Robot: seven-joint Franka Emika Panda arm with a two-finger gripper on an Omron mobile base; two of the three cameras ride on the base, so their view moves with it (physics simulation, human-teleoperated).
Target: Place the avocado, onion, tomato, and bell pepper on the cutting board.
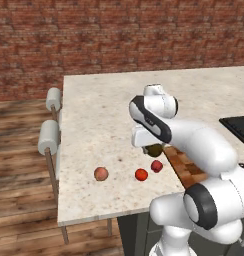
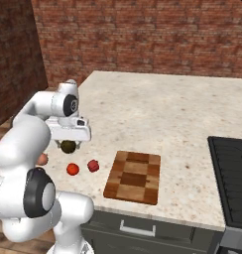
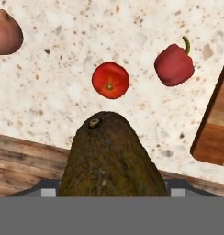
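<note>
Speckled counter (image 1: 94, 120) before brick wall (image 1: 119, 30); bent over its near edge, end effector (image 2: 68, 147) clamped on avocado (image 3: 109, 158), lifted clear.

avocado (image 3: 109, 158): one, dark olive, egg-shaped
onion (image 1: 101, 173): one, pinkish-tan ball
tomato (image 1: 141, 174): one, bright orange-red ball
bell pepper (image 1: 156, 166): one, dark crimson, with a green stem in the hand view
cutting board (image 2: 134, 176): one, light and dark brown blocks
stools (image 1: 50, 131): two grey padded backrests beside the counter's left edge, probably two stools
dark cooktop (image 2: 231, 178): one, at the right edge
counter (image 2: 162, 111): one, speckled stone
</note>
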